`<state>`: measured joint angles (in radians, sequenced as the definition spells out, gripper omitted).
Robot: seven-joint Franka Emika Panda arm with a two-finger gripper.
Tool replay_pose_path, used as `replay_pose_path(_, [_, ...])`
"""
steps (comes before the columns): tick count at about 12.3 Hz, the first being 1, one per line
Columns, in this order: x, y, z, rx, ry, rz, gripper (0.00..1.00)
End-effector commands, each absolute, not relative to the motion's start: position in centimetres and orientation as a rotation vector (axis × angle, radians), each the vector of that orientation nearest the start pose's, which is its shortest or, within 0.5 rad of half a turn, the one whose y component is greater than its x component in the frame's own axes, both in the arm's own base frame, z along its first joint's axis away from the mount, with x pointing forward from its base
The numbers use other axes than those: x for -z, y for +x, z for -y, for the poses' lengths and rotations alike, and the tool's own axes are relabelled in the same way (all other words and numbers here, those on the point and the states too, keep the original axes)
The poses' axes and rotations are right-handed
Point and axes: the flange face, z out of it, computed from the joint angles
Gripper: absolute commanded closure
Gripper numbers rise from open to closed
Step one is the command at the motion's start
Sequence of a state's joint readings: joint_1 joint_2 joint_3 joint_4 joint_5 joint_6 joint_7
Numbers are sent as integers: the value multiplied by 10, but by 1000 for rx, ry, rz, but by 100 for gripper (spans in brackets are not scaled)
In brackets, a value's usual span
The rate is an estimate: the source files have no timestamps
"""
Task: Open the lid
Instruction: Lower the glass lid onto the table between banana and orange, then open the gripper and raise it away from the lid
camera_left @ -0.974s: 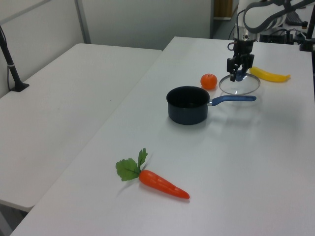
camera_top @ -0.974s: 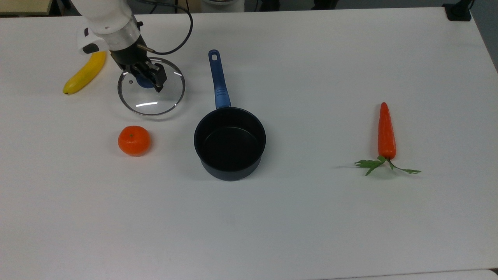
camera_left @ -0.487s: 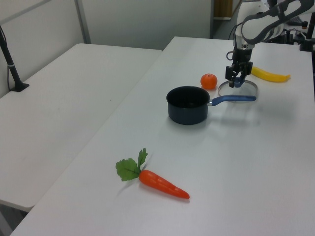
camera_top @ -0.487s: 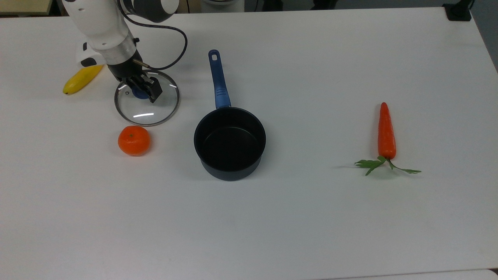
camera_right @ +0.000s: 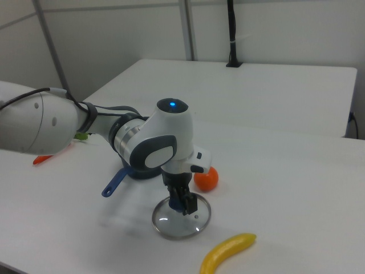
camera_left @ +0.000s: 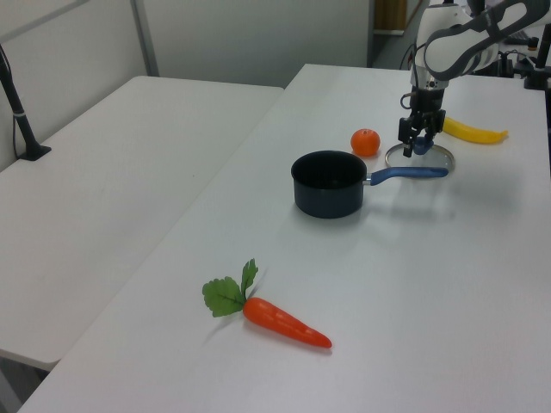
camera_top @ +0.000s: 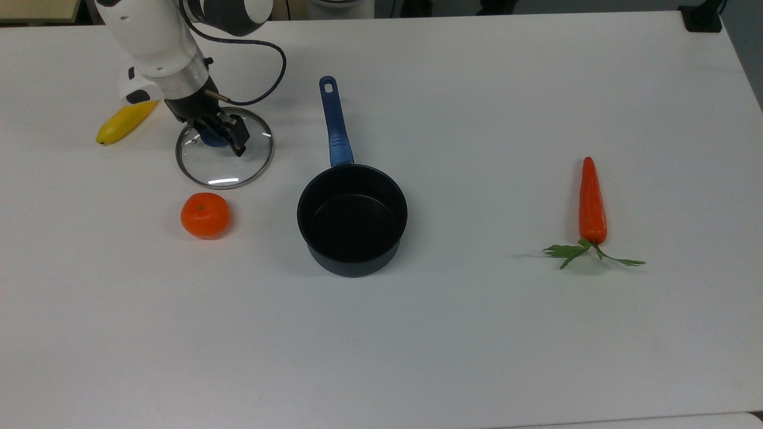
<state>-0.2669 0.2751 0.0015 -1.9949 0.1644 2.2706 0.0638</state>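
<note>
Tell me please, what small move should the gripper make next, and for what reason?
Probably open the fingers and lift straight up. The lid already lies flat on the table, apart from the uncovered saucepan, between the banana and the orange. The gripper sits on the blue knob, so only releasing seems left.

lid (camera_top: 225,156) lowered onto table; end effector (camera_top: 222,132) opening.

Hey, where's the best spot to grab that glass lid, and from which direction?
Grip the blue knob at the centre of the lid, coming straight down from above. The lid looks flat on the table with its thin rim down, so the raised knob is probably the only graspable part.
</note>
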Motion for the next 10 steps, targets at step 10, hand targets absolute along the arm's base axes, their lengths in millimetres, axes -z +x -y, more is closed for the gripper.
replay_pose_path(10, [-529, 555, 43, -90, -3115, -169, 0])
